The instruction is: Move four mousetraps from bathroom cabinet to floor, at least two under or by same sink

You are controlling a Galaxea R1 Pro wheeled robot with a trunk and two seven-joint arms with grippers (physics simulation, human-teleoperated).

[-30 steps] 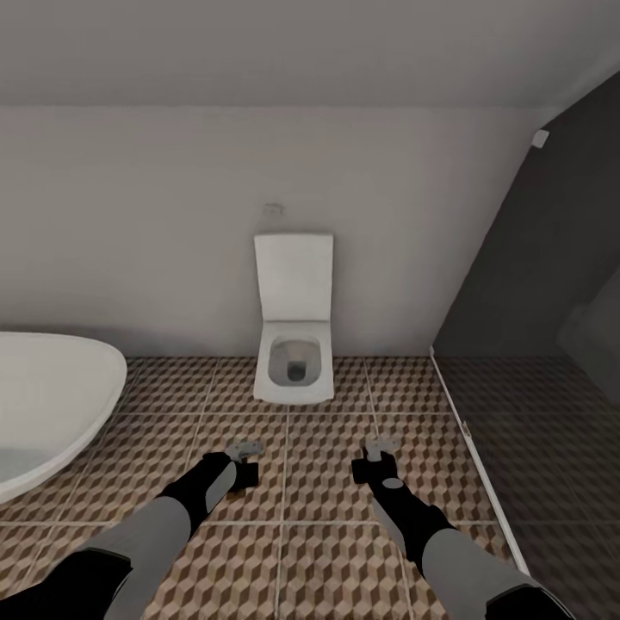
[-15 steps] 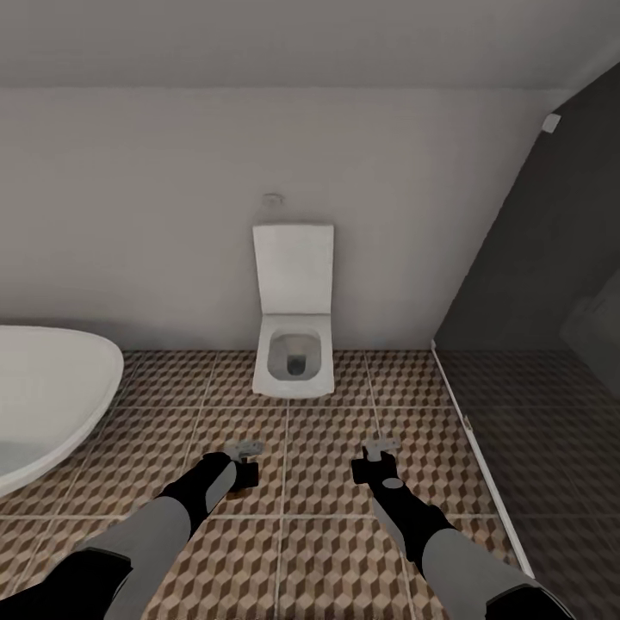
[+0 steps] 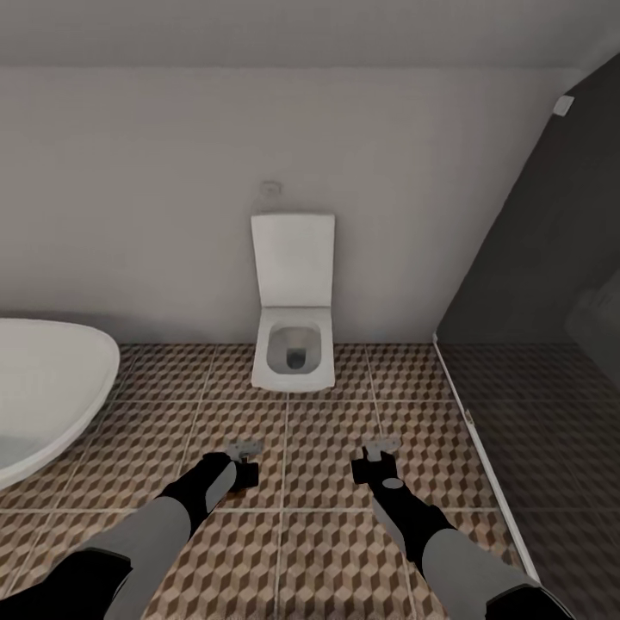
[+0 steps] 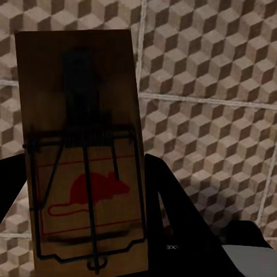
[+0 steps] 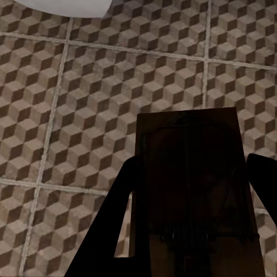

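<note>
We find each pincer, left (image 3: pixel 244 459) and right (image 3: pixel 372 460), clamped on a mousetrap (image 4: pixel 83 156) above the bathroom floor (image 3: pixel 327 551), facing the toilet (image 3: pixel 294 344), presumably carrying them to the sink.

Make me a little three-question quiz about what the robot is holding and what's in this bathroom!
1. True or false: the left gripper holds a mousetrap with a red mouse picture.
2. What white thing stands against the wall straight ahead? A) toilet B) sink C) cabinet
3. Fill in: the right gripper holds a dark board over the cube-patterned ____.

Key: 1 true; 2 A; 3 floor.
</note>
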